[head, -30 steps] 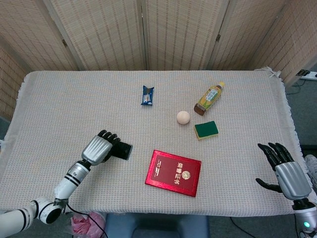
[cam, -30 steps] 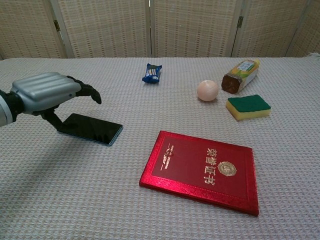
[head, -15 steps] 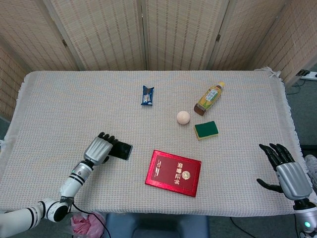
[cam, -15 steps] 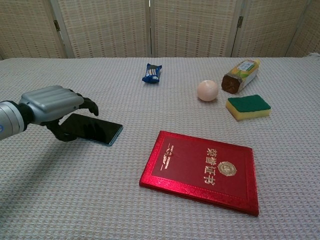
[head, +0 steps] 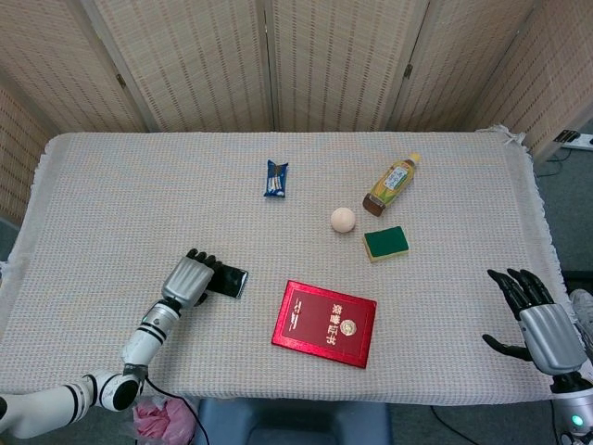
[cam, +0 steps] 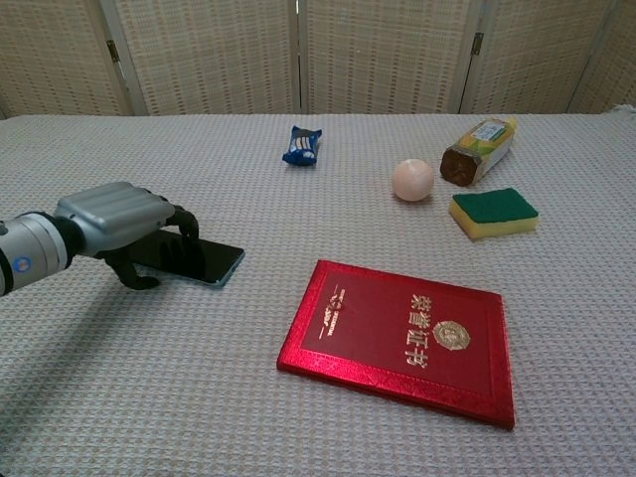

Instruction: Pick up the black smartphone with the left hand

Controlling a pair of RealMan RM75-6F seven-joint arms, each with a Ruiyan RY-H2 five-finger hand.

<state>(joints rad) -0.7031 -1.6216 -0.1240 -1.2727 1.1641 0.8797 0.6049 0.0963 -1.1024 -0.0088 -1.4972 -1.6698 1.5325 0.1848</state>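
The black smartphone [head: 233, 281] [cam: 211, 261] lies flat on the woven tablecloth, left of the red booklet. My left hand [head: 190, 278] [cam: 114, 219] covers its left end. The fingers [cam: 179, 231] curl down onto the screen, the thumb [cam: 137, 278] hooks at the phone's near edge, and the phone is pinched between them. Only the phone's right half shows. My right hand [head: 542, 320] hangs off the table's front right corner, fingers spread, holding nothing; the chest view does not show it.
A red booklet [head: 325, 323] [cam: 402, 338] lies right of the phone. Farther back are a blue snack packet [head: 275, 179], a pale ball [head: 343, 220], a green-and-yellow sponge [head: 385, 243] and a tea bottle [head: 391, 184] on its side. The table's front edge [head: 278, 394] runs well behind my left wrist.
My left hand has dropped from above the phone onto it. Its fingers have curled down onto the screen. The phone has stayed in place, and my right hand has sunk slightly.
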